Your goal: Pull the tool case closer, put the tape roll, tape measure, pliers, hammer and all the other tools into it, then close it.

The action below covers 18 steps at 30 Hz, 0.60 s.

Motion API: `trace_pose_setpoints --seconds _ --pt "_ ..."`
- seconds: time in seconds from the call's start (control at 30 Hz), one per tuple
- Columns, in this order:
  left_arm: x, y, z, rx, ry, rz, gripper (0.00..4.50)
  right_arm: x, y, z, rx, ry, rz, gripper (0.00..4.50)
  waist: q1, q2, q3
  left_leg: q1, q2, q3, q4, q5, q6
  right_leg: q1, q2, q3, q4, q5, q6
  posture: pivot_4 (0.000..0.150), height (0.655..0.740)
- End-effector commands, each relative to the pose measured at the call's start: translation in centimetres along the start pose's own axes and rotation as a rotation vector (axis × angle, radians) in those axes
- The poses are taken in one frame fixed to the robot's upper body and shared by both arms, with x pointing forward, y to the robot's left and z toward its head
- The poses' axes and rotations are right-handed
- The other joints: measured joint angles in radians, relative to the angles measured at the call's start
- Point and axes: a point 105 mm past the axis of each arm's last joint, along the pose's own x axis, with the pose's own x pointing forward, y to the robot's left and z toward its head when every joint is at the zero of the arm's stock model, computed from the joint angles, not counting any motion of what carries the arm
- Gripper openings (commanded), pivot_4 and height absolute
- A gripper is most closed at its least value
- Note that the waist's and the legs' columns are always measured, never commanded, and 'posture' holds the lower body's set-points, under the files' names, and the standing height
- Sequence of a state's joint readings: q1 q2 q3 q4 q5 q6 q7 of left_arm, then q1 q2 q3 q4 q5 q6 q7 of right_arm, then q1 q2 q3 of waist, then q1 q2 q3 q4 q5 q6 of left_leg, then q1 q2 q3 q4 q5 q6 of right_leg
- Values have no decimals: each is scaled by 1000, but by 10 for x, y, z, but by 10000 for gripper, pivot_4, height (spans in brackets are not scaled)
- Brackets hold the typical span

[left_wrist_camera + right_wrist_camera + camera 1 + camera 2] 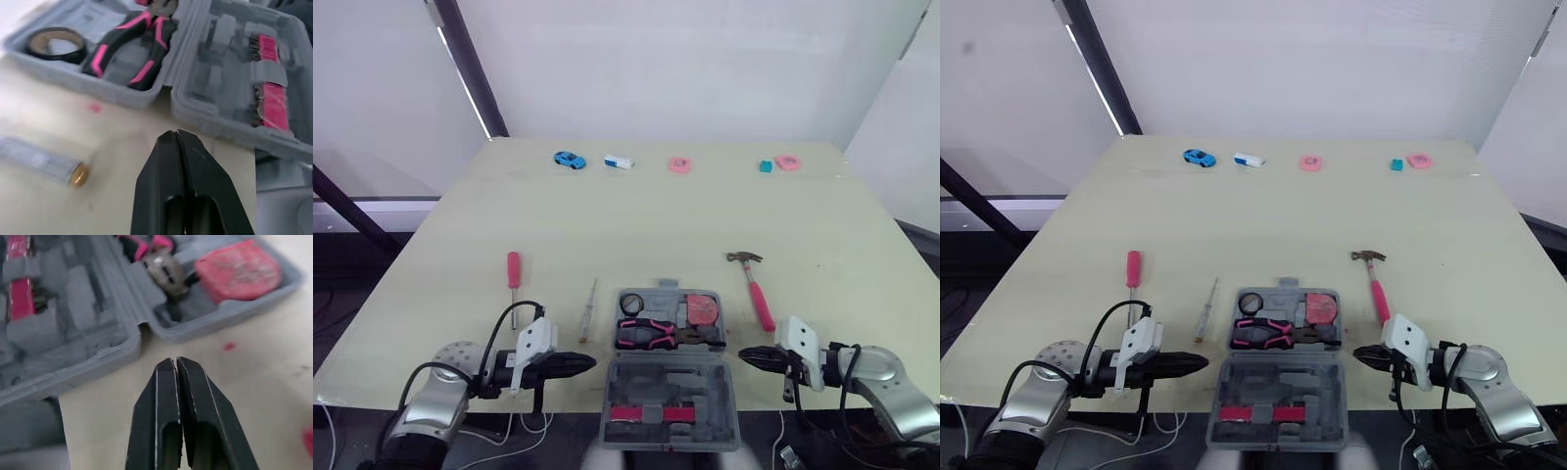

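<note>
- At the near edge of the surface [636, 215], dead centre between my arms, the tool case [651, 297] lies open. Its lid hangs toward me past the edge, so I judge the pull-closer step done.
- Inside the tray I see the tape roll [631, 304], the pliers [656, 336] and the tape measure [704, 309].
- I read the step in hand as loading, with three tools left outside.
- From the case, the hammer [756, 291] lies near at 2 o'clock, head away from me. The red screwdriver [513, 270] is well apart at 10 o'clock, and the slim clear screwdriver [588, 310] is just beside the tray at 9 o'clock.
- My left gripper [590, 365] is clenched and empty, low at 8 o'clock, pointing at the lid's side.
- My right gripper [744, 355] is also clenched on nothing, at 4 o'clock, just below the hammer's handle end.
- The next move, as I judge it, calls for releasing the right fingers, reaching toward 12 o'clock over the pink handle, pinching it across its width and carrying it into the tray.
</note>
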State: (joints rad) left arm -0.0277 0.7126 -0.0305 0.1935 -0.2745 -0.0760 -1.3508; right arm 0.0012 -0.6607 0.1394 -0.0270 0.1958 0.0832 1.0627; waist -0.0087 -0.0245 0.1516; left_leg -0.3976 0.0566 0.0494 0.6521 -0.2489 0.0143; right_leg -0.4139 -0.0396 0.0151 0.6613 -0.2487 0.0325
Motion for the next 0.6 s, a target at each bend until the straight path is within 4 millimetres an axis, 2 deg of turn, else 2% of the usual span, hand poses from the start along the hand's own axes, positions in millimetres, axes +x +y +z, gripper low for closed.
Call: trace_pose_setpoints --seconds 0.03,0.33,0.6 --pt "5 2 -1 6 5 -5 0 7 0 3 -36 6 26 317 -1 0 0 0 0 0 0 0 0 0 0 0 0 0 0 1500 7400" --pt "11 8 -8 -17 36 -19 0 21 4 3 -46 2 57 317 -1 0 0 0 0 0 1 0 0 0 1 0 1 0 0 1500 7400" --pt "14 13 -11 -37 28 -11 0 24 5 4 -39 -7 48 317 -1 0 0 0 0 -1 1 0 0 0 1 0 1 0 0 1500 7400"
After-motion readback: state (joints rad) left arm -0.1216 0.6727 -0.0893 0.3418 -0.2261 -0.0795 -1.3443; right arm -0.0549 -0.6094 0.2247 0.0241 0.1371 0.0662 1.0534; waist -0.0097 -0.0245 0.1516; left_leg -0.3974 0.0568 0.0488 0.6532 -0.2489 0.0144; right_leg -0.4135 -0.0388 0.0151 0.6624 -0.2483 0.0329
